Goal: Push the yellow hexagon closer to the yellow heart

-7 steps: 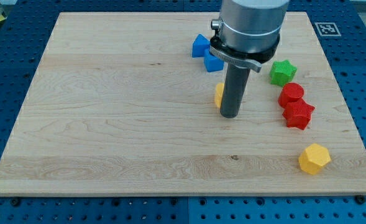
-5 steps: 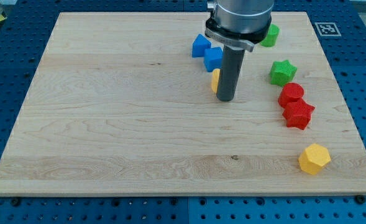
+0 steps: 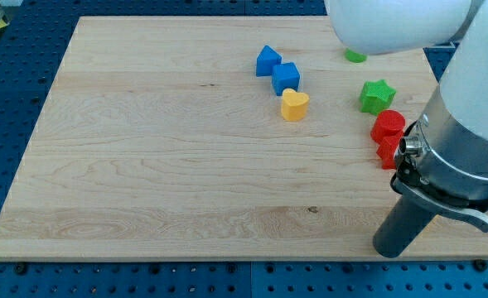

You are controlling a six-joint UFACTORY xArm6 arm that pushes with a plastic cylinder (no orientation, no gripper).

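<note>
Our tip (image 3: 390,249) sat at the board's (image 3: 144,165) bottom right, well apart from the yellow heart (image 3: 293,106) beside the blue blocks (image 3: 277,69); the hexagon was probably hidden behind our arm.

Arm enters from the view's top right; white upper housing spans the far right corner, grey cylindrical wrist section below it down the right edge. Dark rod runs down and slightly left out of the metal collar. My tip (image 3: 389,251) sits at the near right of the board, just inside the bottom edge, on the table surface.
</note>
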